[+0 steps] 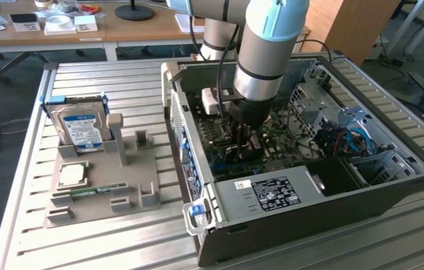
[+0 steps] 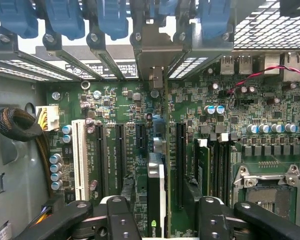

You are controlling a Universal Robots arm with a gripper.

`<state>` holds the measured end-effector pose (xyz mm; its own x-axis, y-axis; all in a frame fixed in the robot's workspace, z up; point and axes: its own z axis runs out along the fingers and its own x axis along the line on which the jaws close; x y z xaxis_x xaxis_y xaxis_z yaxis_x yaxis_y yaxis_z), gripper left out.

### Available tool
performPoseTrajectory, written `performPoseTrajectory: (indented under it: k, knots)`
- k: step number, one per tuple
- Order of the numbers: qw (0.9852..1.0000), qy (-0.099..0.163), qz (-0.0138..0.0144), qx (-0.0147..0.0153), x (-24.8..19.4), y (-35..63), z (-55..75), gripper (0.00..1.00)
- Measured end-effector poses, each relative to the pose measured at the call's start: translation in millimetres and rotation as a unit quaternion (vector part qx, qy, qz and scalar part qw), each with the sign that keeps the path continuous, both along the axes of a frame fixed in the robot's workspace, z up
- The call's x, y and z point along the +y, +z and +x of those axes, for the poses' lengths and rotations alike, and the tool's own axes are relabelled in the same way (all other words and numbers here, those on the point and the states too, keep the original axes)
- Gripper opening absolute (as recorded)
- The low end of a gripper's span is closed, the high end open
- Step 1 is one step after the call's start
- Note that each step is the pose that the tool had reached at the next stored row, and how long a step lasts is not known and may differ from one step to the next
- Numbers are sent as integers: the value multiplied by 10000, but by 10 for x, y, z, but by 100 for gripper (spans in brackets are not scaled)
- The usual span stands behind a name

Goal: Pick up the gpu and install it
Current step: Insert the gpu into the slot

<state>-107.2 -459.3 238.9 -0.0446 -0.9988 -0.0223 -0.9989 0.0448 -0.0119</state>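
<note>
- In the exterior view we see the arm [image 1: 261,50] reaching down into the open computer case [image 1: 302,169], which lies on the slatted metal surface [image 1: 107,79]
- The gripper [image 1: 247,147] sits low over the motherboard [image 1: 283,143], open around the gpu [image 1: 243,152], which stands edge-on on the board
- On the exterior view's left, a grey holder tray [image 1: 95,185] carries a hard drive [image 1: 81,128] standing upright, a CPU chip [image 1: 73,174] lying flat and a RAM stick [image 1: 84,193]
- In the wrist view we look straight onto the motherboard [image 2: 240,125]; the gripper [image 2: 157,220] is open around the gpu [image 2: 155,200], a thin black card seen on edge between the two fingers [image 2: 121,220]
- The card stands among the black expansion slots [image 2: 180,160], with the white slot [image 2: 80,157] off to one side and blue bracket clips [image 2: 110,17] along the case's rear wall
</note>
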Motion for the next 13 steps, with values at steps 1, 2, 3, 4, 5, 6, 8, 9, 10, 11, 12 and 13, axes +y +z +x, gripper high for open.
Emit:
performPoseTrajectory:
  k: [1, 2, 3, 4, 5, 6, 8, 9, 10, 11, 12, 13]
  knots:
    - [10000, 0, 0, 0, 0, 0, 0, 51]
    - [10000, 0, 0, 0, 0, 2, 0, 51]
    - [10000, 0, -2, 1, -1, 11, 0, 51]
    - [10000, 0, -1, 1, 0, 26, 0, 51]
    - [10000, 0, 0, 0, 0, 54, 0, 51]
    - [10000, 0, 0, 0, 0, 89, 0, 51]
    - [10000, 0, -1, 0, 0, 165, 0, 51]
    - [10000, 0, 1, 0, 0, 199, 0, 51]
    - [10000, 0, 0, 0, 0, 235, 0, 51]
    - [10000, 0, 0, -1, 0, 268, 0, 51]
    - [10000, 0, 0, -1, 0, 300, 0, 51]
    - [10000, 0, 0, -1, 0, 328, 0, 51]
